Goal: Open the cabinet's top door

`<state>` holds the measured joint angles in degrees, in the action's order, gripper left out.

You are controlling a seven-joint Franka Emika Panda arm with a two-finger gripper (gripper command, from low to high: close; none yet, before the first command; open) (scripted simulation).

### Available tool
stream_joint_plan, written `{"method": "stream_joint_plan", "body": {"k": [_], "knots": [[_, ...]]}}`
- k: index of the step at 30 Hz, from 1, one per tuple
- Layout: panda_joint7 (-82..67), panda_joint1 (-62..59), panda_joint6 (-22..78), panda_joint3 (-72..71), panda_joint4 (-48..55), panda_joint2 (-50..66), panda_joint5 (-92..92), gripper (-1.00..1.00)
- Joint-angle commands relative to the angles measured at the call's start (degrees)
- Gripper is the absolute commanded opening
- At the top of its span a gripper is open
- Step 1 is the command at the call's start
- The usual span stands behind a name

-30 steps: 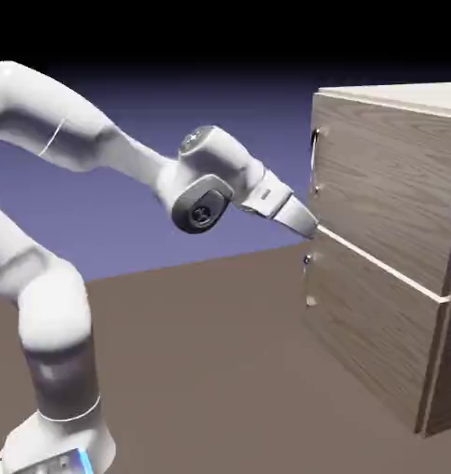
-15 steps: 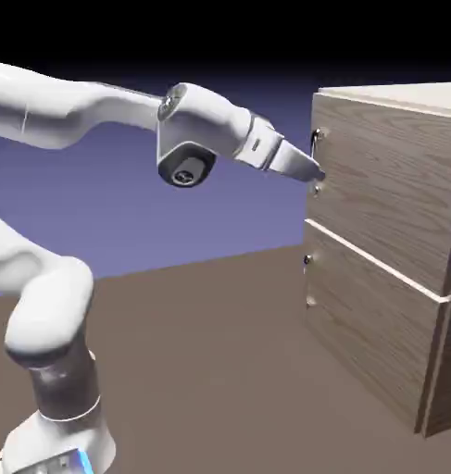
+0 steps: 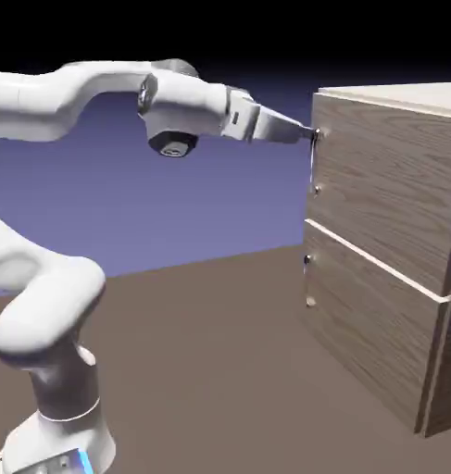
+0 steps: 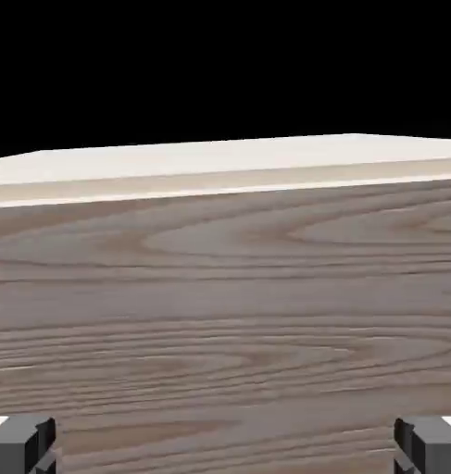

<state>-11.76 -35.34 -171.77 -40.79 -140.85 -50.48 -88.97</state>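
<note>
The cabinet (image 3: 395,250) of grey-brown wood grain stands at the exterior view's right, its two front panels split by a pale seam. The top door (image 3: 386,176) looks closed, with a thin vertical metal bar handle (image 3: 313,162) at its left edge. My gripper (image 3: 307,133) reaches level from the left, its tips at the handle's upper end. In the hand view the top door (image 4: 229,333) fills the lower half under the cabinet's pale top edge. My gripper (image 4: 225,446) is open, with its fingertips (image 4: 25,444) far apart at the bottom corners and nothing between them.
The lower panel (image 3: 368,324) carries its own small handle (image 3: 308,278) at its left edge. The brown table (image 3: 219,370) spreads in front of the cabinet. My white arm (image 3: 62,231) arches up from the lower left.
The hand has risen from the seam between the panels up to the top of the upper handle and levelled out. The jaws stayed open.
</note>
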Motion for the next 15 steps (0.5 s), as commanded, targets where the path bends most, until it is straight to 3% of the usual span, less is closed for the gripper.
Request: {"method": "stream_joint_plan", "body": {"k": [1,15], "knots": [[-1.5,-1.0,0.1,-1.1,0.6,-0.5,-2.5,0.0],[-22.8,-15.1,0.9,-17.1,8.5,-7.5,-37.4,0.0]]}}
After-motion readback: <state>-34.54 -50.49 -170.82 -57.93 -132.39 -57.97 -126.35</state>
